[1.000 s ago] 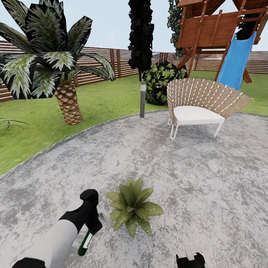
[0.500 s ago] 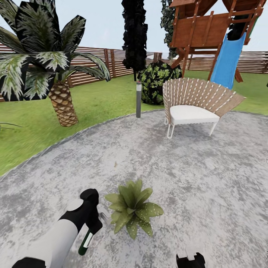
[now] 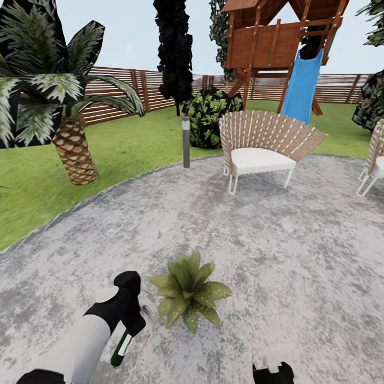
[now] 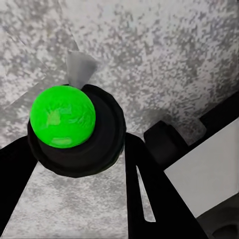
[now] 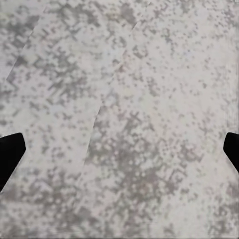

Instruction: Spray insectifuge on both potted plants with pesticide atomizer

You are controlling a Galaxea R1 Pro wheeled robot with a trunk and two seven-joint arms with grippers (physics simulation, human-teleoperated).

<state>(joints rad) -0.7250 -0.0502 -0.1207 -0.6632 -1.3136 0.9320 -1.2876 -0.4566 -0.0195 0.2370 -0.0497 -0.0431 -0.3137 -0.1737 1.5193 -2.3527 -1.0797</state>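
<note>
On the grey stone patio (image 3: 277,250) of the garden, a potted plant (image 3: 188,292) with speckled green leaves sits just in front of me. My left gripper (image 3: 131,324) hangs close to the plant's left side, shut on the pesticide atomizer (image 3: 121,348), a slim dark green bottle with a white label pointing down. In the left wrist view the atomizer (image 4: 74,132) shows as a round black part with a bright green ball, between the black fingers (image 4: 149,194). My right gripper (image 3: 272,372) is low at the frame edge; its fingertips (image 5: 10,152) stand wide apart over bare stone, open.
A wicker chair (image 3: 256,146) stands ahead on the patio, and a second chair (image 3: 375,162) is at the right edge. A grey bollard lamp (image 3: 185,141), a bush (image 3: 206,117), a palm (image 3: 72,152), a play tower with blue slide (image 3: 301,85) and a fence (image 3: 122,93) ring the lawn.
The head camera has turned right: the whole scene has slid left and a second chair has come into view. My left arm, the atomizer and the plant keep their relation.
</note>
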